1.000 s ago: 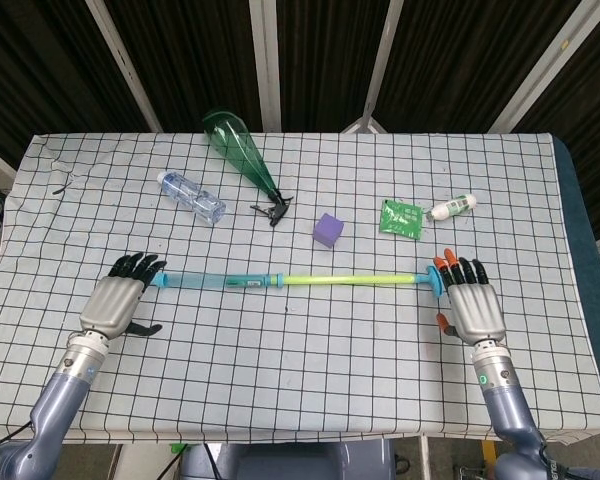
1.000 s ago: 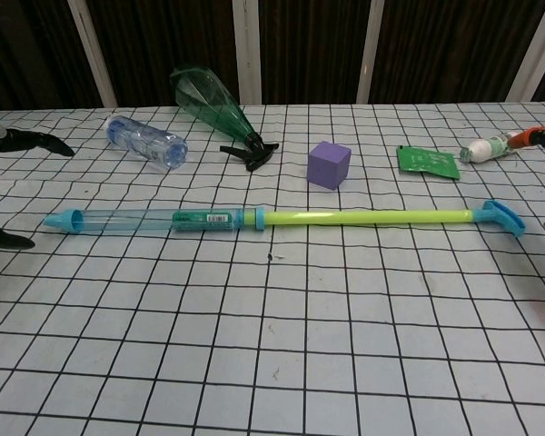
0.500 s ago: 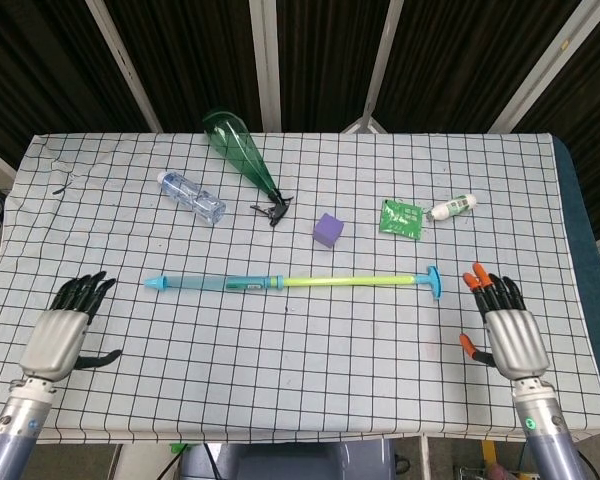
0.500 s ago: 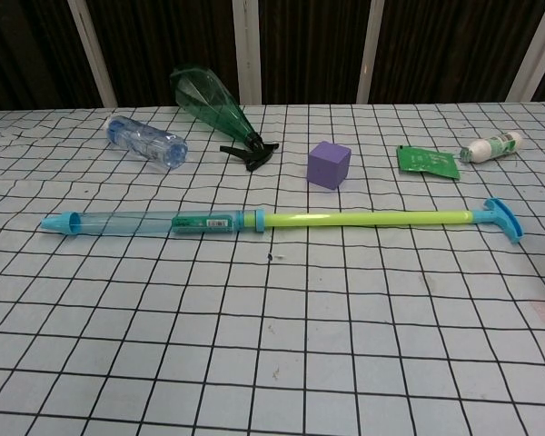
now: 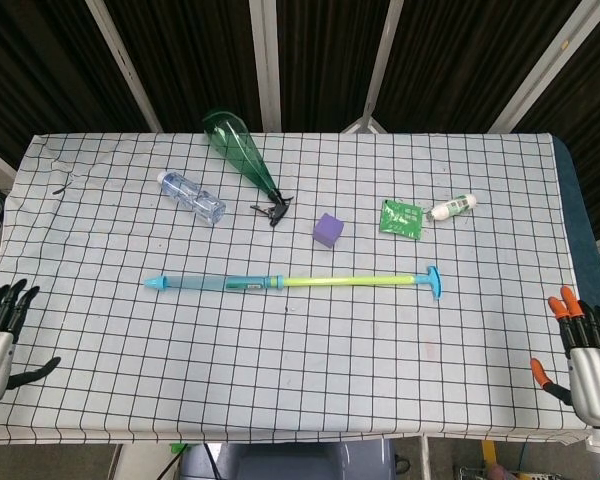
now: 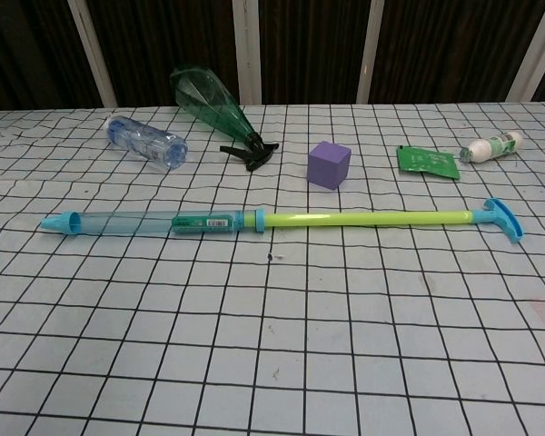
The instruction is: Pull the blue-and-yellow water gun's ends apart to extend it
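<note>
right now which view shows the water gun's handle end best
The chest view: the water gun lies close, its blue T-handle large and clear. The head view shows the whole gun from above, but the handle is small.

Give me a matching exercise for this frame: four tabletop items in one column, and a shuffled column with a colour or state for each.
1. water gun
2. cube
3. spray bottle
4. plastic water bottle

A. purple
B. green, lying on its side with a black trigger
C. clear, lying on its side
D. extended, yellow rod drawn out

Pairs: 1-D, 2-A, 3-B, 4-C
</note>
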